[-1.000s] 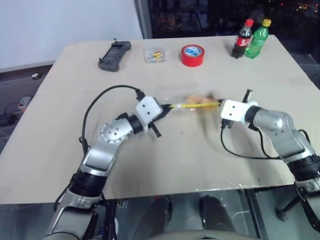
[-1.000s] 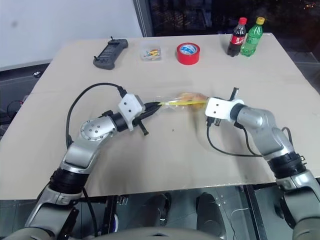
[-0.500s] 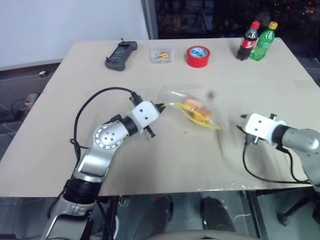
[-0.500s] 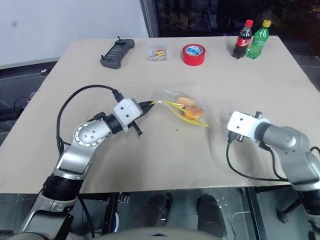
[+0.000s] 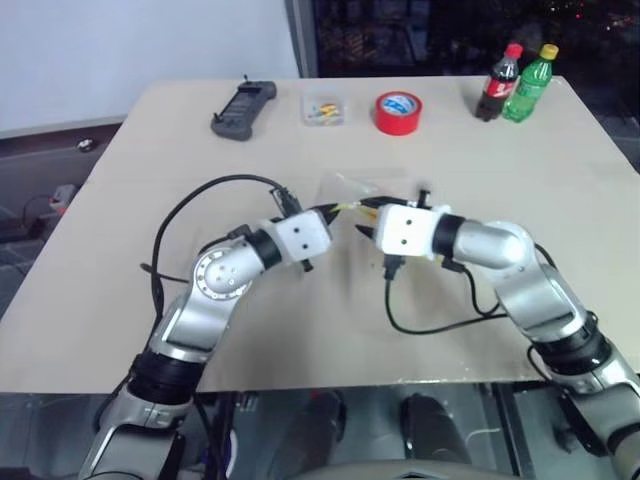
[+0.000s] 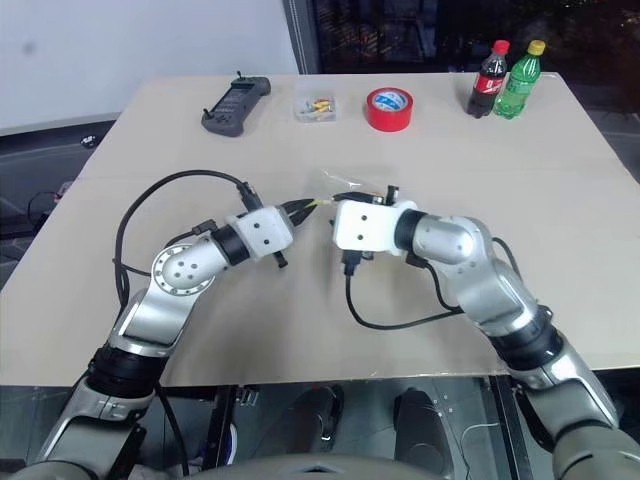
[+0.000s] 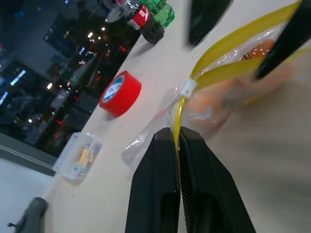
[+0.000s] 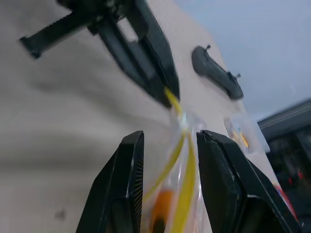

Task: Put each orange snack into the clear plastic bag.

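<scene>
Crinkly clear plastic bag [image 7: 228, 92] pinched at yellow strip.
Left tool [image 7: 178, 137] clamps it; right tool [image 8: 167, 145] parted, straddling strip, orange snacks [image 7: 252, 51] inside.

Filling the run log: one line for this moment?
left gripper: shut on clear plastic bag | right gripper: open, straddling bag seal | orange snack: inside bag

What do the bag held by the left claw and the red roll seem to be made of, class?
Clear plastic bag: thin glossy plastic film, probably; see-through, crinkled, yellow seal strip. Red tape roll: likely adhesive tape on a core; smooth shiny red band, printed blue-white inner ring.
</scene>
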